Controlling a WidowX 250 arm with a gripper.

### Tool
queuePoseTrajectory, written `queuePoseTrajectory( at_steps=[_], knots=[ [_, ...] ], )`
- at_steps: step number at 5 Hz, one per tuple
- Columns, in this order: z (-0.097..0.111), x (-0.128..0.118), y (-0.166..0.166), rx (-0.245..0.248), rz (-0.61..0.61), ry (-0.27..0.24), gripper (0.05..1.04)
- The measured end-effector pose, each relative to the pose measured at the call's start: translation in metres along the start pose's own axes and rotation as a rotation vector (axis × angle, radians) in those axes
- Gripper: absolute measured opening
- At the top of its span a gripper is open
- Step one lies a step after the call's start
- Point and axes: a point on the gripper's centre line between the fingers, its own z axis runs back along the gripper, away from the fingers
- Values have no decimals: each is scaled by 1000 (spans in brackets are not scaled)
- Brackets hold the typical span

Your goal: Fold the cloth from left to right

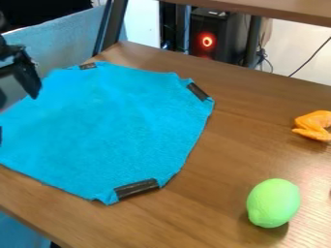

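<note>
Spread flat on a brown table point(219, 193), a bright blue cloth point(116, 131) covers the left half of the view, with dark strips point(136, 188) at its corners. At the left edge of the view is a black gripper point(26, 80), by the cloth's upper left side; it is open. To the right are a green ball-like toy point(273, 203) and an orange toy point(314, 126). With no fold in place, the task seems to be at its first step, getting hold of the left side. The next move likely calls for pinching that edge, lifting it, carrying it rightward over the rest and laying it down. No brand, label or writing can be read, on the strips or elsewhere.
</note>
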Motion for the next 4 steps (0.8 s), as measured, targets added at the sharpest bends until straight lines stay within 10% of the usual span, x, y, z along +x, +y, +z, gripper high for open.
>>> queuePoseTrajectory(
  at_steps=[2,4],
  knots=[
    [-12,-11,18,98,147,-30,999],
    [-5,-14,44,83,232,-60,999]
  ],
)
